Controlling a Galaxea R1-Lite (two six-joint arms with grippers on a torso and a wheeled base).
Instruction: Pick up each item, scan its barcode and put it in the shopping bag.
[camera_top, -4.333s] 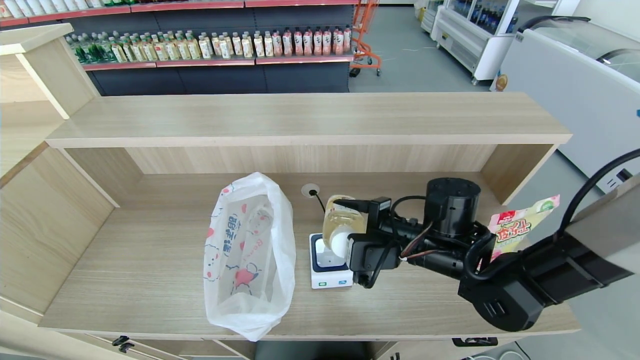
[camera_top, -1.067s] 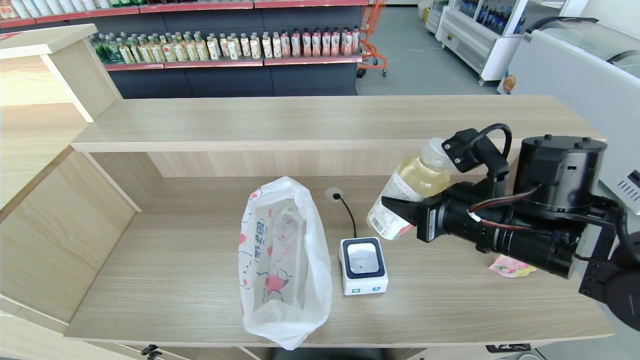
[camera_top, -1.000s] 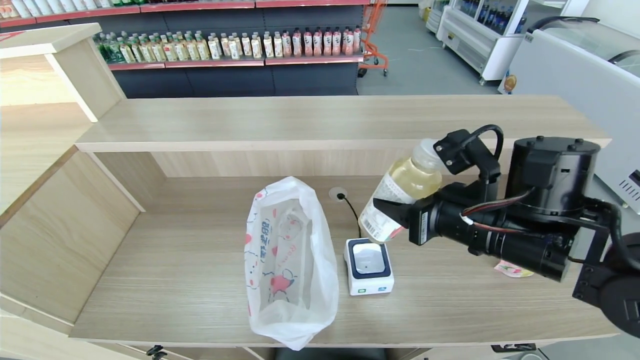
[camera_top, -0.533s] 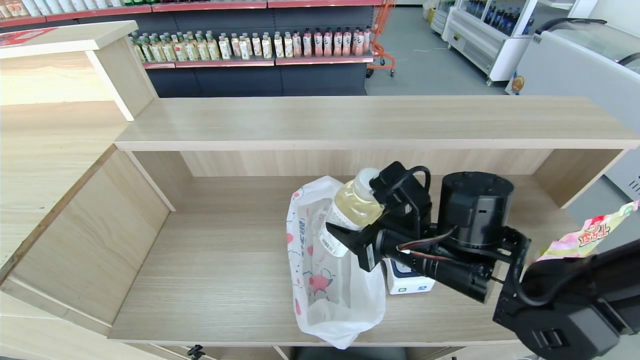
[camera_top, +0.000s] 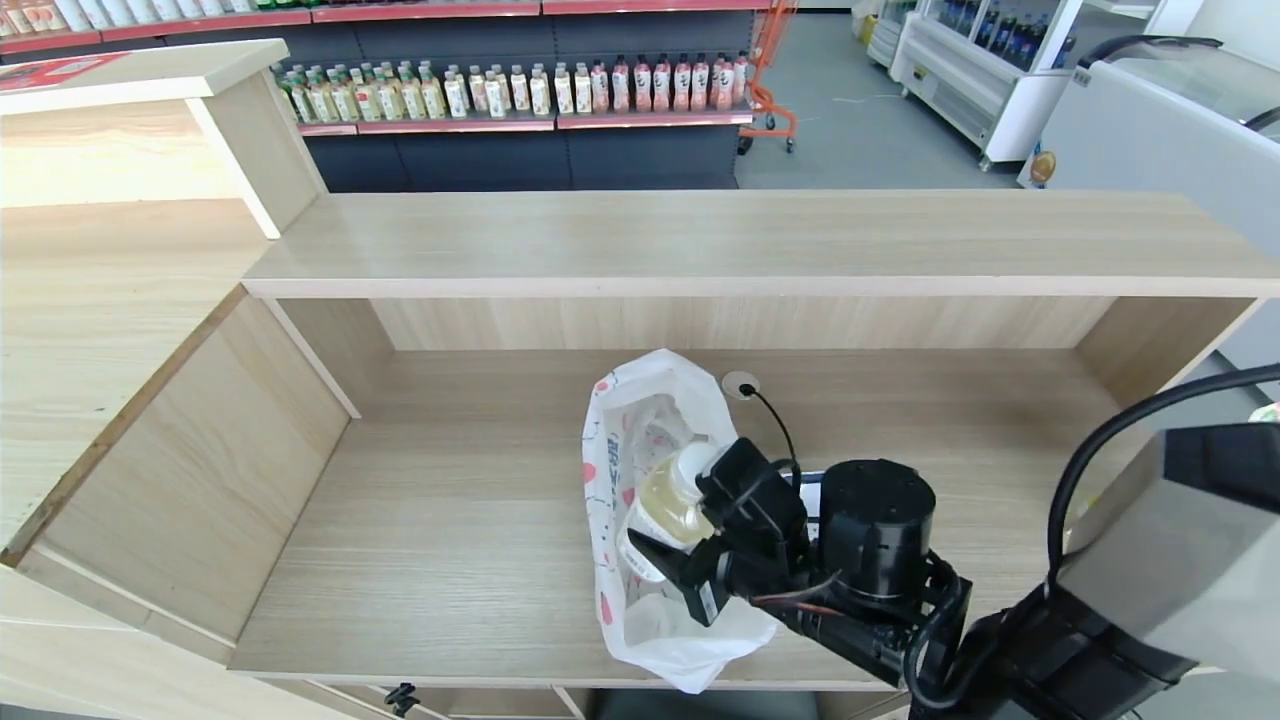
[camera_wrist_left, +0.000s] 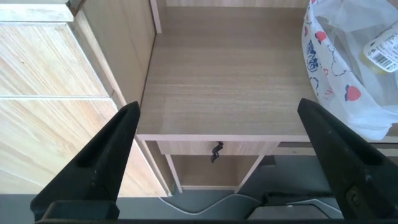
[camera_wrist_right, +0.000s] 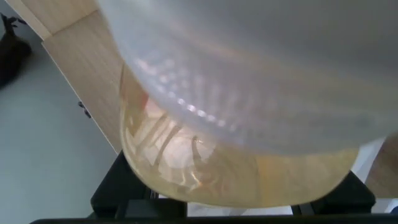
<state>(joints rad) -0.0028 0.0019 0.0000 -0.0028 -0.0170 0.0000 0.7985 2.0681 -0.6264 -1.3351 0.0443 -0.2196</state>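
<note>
The right gripper (camera_top: 690, 540) is clamped on the bottle (camera_top: 662, 500) from its 4 o'clock side, holding it tilted, cap toward 1 o'clock, in the mouth of the shopping bag (camera_top: 640, 410) on the counter (camera_top: 450, 500). The left gripper (camera_wrist_left: 219, 109) is spread wide, holding nothing.

Head-high, wrist-close views; shared shopping bag (camera_top: 612, 440)

Wooden counter (camera_top: 480, 500) with raised back ledge (camera_top: 740, 240); round cable port (camera_top: 740, 383) in its surface; behind, shelves of bottles (camera_top: 520, 92), orange trolley (camera_top: 770, 85), chest freezers (camera_top: 1130, 120).
</note>
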